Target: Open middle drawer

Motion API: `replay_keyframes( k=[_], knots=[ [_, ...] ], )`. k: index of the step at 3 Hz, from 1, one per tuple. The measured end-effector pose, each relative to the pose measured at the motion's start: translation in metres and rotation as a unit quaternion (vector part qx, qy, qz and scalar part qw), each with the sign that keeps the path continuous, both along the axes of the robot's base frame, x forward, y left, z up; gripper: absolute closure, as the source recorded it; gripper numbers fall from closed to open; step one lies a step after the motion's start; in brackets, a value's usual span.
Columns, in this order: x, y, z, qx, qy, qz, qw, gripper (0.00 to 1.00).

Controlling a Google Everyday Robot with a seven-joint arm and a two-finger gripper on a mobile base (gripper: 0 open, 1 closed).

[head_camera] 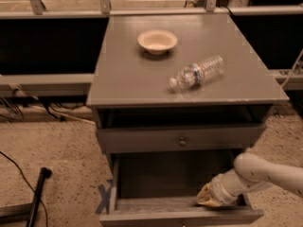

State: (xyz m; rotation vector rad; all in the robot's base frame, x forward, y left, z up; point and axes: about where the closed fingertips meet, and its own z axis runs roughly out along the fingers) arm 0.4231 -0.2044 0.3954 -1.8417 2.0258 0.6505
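- Bottom drawer (180, 216): pulled well out toward the camera, with its front board at 6 o'clock in the view. The inside is dark.
- Gripper (208, 198): sits low inside the bottom drawer, at its front right corner, about 5 o'clock from the centre of the view. The yellowish tip is just behind the front board. It is closed, and I see nothing in it.
- Arm (265, 174): white, and comes in from 4 o'clock over the drawer's right side.
- Floor, left of the cabinet: a blue tape mark (104, 196) lies at 9 o'clock from the bottom drawer. A black pole (38, 193) leans further out, toward 8 o'clock in the view.
- Middle drawer (142, 140): directly above the open one, at 12 o'clock from my gripper. Its front looks pushed in. The small round knob (182, 141) is at the centre of the front, well apart from the gripper.
- Above the middle drawer there is a dark slot under the cabinet (132, 74) top.
- On the top: a clear bottle (198, 72) lies on its side, right of centre.
- A pale bowl (157, 41) stands upright, at 11 o'clock from the bottle and apart from it.
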Motion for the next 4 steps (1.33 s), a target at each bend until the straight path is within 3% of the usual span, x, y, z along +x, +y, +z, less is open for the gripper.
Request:
replay_keyframes(
  k=[1, 2, 3, 4],
  knots=[
    [0.001, 0.001, 0.0, 0.0, -0.002, -0.002, 1.0, 1.0],
    [0.03, 0.01, -0.011, -0.006, -0.051, -0.037, 0.998, 1.0],
    [0.03, 0.01, -0.011, -0.006, -0.05, -0.037, 0.998, 1.0],
    [0.028, 0.029, -0.015, 0.011, -0.046, -0.013, 0.9988, 1.0]
  ],
)
